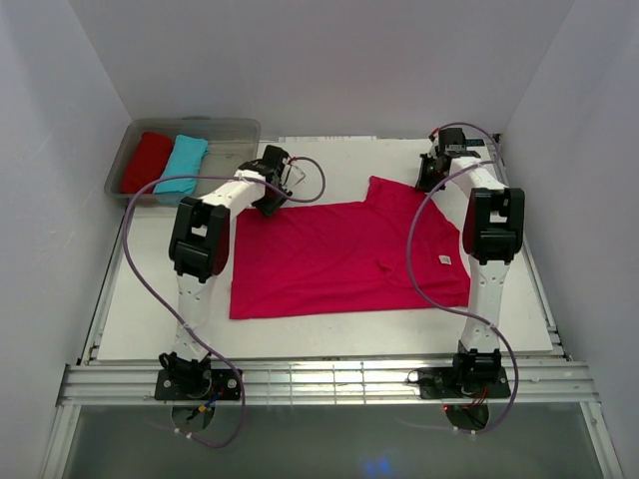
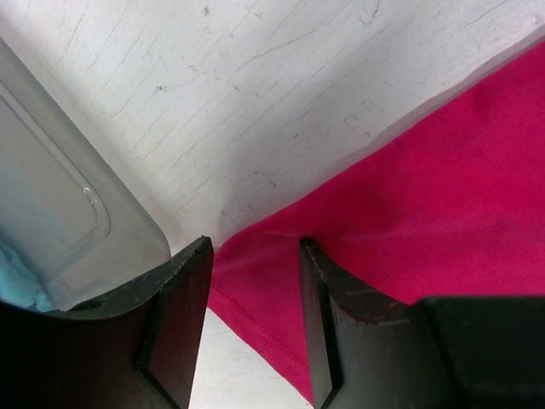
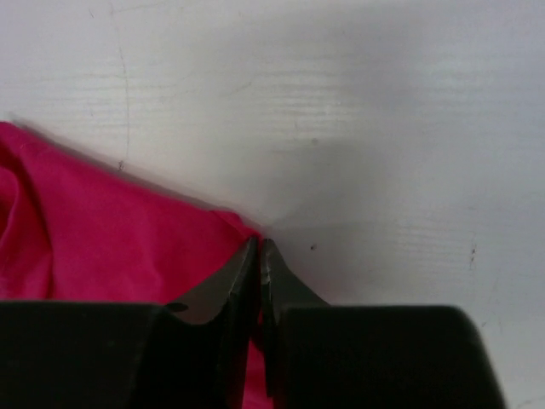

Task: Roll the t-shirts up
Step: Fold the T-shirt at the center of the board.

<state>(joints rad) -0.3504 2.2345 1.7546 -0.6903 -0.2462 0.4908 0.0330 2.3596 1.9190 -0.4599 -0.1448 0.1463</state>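
White table (image 1: 319, 344) boxed in by plain white walls (image 1: 300, 60), with the arm bases on a metal rail (image 1: 329, 384) at the near edge. There is a bare strip of table between the rail and the cloth.

The magenta t-shirt (image 1: 339, 259) lies mid-table, spread flat and mostly smooth. It forms a rough rectangle, with a flap sticking out at the far-right corner and a small white label (image 1: 445, 260) near the right side. Near hem is straight. There are free margins left and right, and more open table beyond the far edge.

Left gripper (image 2: 255, 256) is at the shirt's far-left corner. Its jaws are apart and straddle the hem; the cloth sits under the gap and isn't pinched.

Right gripper (image 3: 258, 247) is at the far-right flap. Its jaws are closed to a thin slit, tips right at the cloth's pointed corner. Can't tell whether any fabric is caught.

In the far-left corner a clear plastic bin (image 1: 235, 130) holds a rolled red t-shirt (image 1: 147, 162) and a turquoise t-shirt (image 1: 182, 165), side by side.
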